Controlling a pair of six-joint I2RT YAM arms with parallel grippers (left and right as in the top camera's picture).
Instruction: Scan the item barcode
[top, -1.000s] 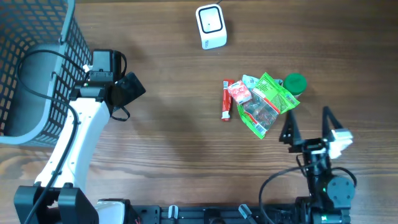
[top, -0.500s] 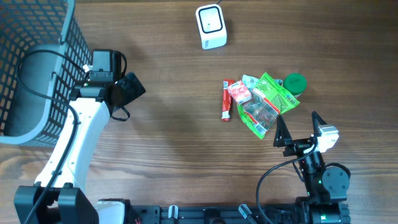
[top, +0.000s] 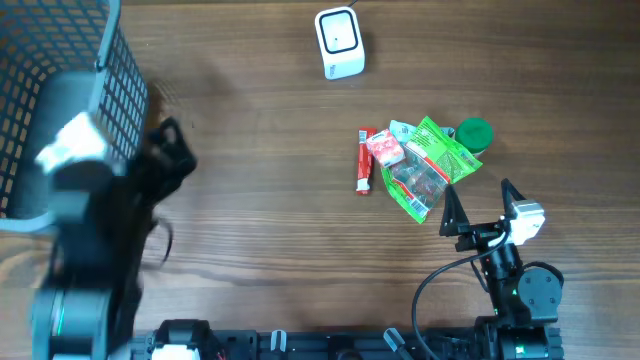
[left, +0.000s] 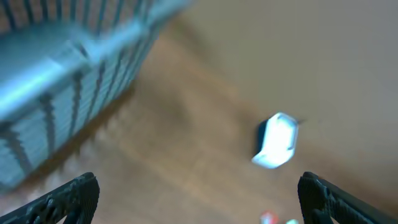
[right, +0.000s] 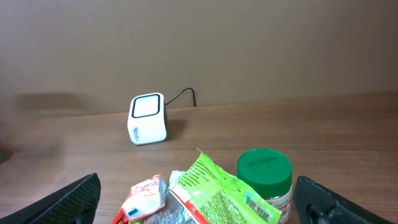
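From overhead we see the whole bench (top: 280, 230). The white scanner (top: 339, 43) sits at the far edge and a grey basket (top: 120, 80) at the left. Right of centre lies the pile of items: a green packet (top: 430, 165), a red tube (top: 364, 160), a small red-and-white pouch (top: 384, 148) and a jar (top: 474, 133) with a green lid. The pile lies just ahead of the right fingers (top: 455, 212), which stand spread wide and touch nothing. The left arm (top: 90, 230) is only a blur there, beside the basket.

The left wrist view, itself blurred, gives us what overhead cannot: the left fingers (left: 68, 199) are wide apart and hold nothing, with the basket wall to their left and the scanner ahead. The right wrist view shows us the scanner's cable (right: 183, 96) and a mark on its side, too small to read. The packet's print is likewise unreadable.
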